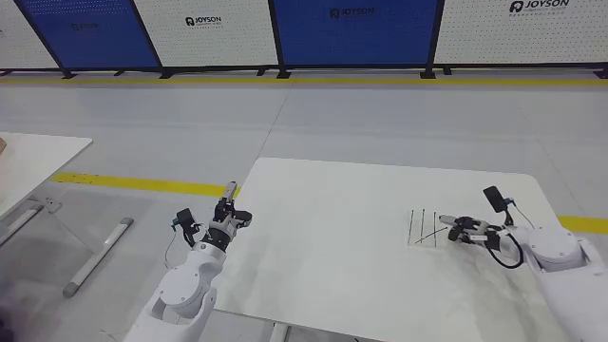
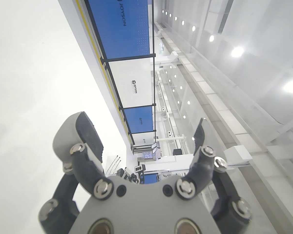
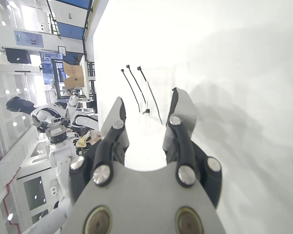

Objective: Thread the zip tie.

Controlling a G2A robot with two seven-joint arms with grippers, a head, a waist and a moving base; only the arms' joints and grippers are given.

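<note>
Zip ties (image 3: 136, 87), black, are lying side by side on the white table (image 3: 210, 37) just ahead of my right pincer (image 3: 147, 96), which is half open, holding nothing. They are looking light, springy, perhaps slippery; I am favouring a hold near one's head.

I log a plain white table (image 1: 332, 247) carrying black zip ties (image 3: 136, 86) toward its right side. Left gripper (image 2: 141, 120) and right gripper (image 3: 147, 94): silver-grey shells, black linkages, bright silver screw heads, black ribbed pads (image 2: 90, 132). Beyond the far edge I note a pale grey floor (image 1: 380, 114) with a yellow stripe (image 1: 142, 184), and wall panels (image 1: 351, 9) alternating blue and white, finely dotted with holes, set in black frames.
</note>
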